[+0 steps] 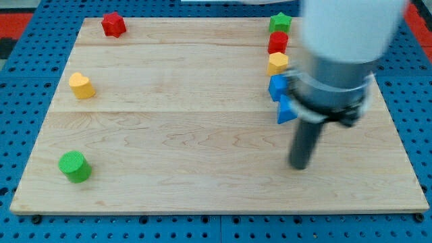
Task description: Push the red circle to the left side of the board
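The red circle point(277, 42) sits near the view's top right, in a tight column of blocks: a green star point(280, 22) above it, a yellow block point(277, 63) below it, then a blue block point(277, 87) and a blue triangle point(285, 111). My tip point(299, 165) rests on the wooden board point(202, 128) below and slightly right of the blue triangle, well below the red circle. The arm's blurred body hides the area right of the column.
A red star point(113, 25) lies at the top left. A yellow heart point(82, 86) lies at the left. A green cylinder point(74, 166) lies at the bottom left. Blue pegboard surrounds the board.
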`<action>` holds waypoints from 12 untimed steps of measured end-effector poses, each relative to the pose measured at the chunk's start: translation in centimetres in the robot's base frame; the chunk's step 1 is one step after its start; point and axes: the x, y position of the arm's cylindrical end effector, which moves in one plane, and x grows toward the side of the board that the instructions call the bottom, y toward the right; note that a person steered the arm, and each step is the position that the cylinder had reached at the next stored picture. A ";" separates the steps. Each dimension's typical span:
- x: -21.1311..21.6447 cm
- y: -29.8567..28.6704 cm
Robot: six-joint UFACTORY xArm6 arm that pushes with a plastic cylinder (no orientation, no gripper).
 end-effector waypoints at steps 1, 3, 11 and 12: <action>-7.8 6.0; -21.6 5.9; -26.2 -8.2; -23.9 -8.2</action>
